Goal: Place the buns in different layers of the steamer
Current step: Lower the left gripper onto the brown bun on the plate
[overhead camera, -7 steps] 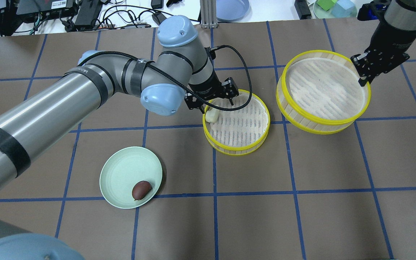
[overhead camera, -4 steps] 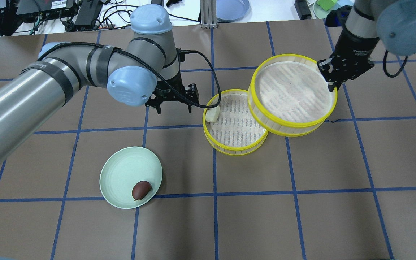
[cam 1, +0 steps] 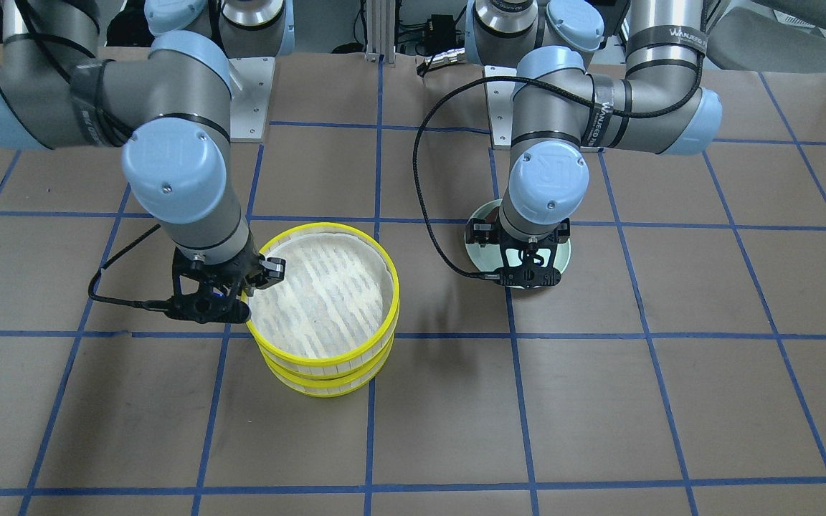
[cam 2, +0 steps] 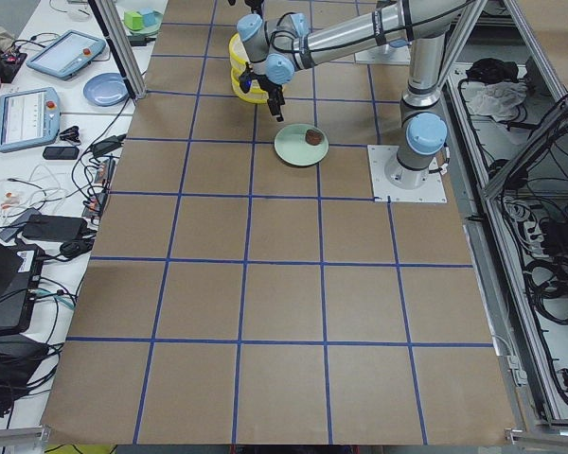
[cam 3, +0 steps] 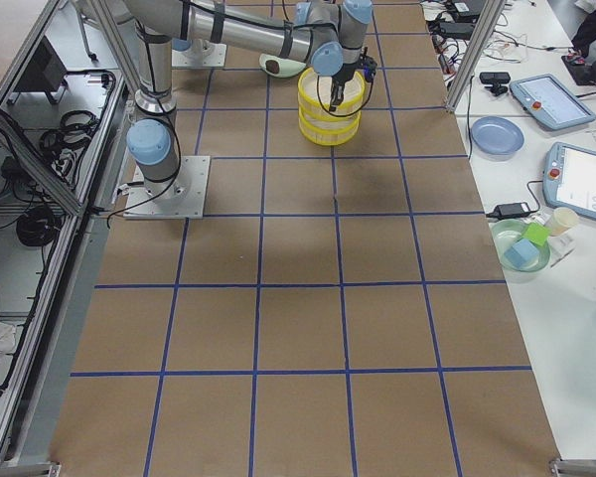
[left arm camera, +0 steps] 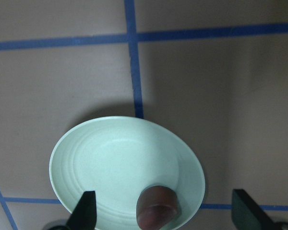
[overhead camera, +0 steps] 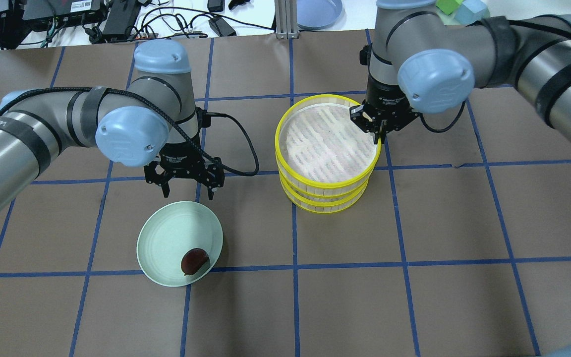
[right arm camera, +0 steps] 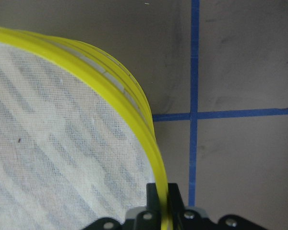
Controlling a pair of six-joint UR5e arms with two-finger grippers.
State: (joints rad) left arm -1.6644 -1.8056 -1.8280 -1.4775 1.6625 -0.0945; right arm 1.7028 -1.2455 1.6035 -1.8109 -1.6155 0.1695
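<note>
The steamer's upper tier (overhead camera: 283, 148) is held just above the lower tier (overhead camera: 325, 204) at mid-table. My right gripper (overhead camera: 375, 130) is shut on the upper tier's yellow rim (right arm camera: 149, 158) at its far right side; the right wrist view shows the rim pinched between the fingers. The cream-white bun is hidden under the upper tier. The dark reddish-brown bun (overhead camera: 194, 261) lies on the near edge of the pale green plate (overhead camera: 166, 238). My left gripper (overhead camera: 186, 186) is open and empty, above the plate's far edge. The left wrist view shows the bun (left arm camera: 156, 208) between the fingers (left arm camera: 84, 211).
A blue plate (overhead camera: 317, 10), a dish with coloured blocks (overhead camera: 459, 10) and cables with power bricks (overhead camera: 117, 20) lie beyond the table's far edge. The brown table cover carries a blue tape grid (overhead camera: 295, 267).
My right arm has carried the upper tier left and is lowering it onto the lower tier, covering the cream-white bun. My left gripper has left the lower tier and moved over to the plate.
</note>
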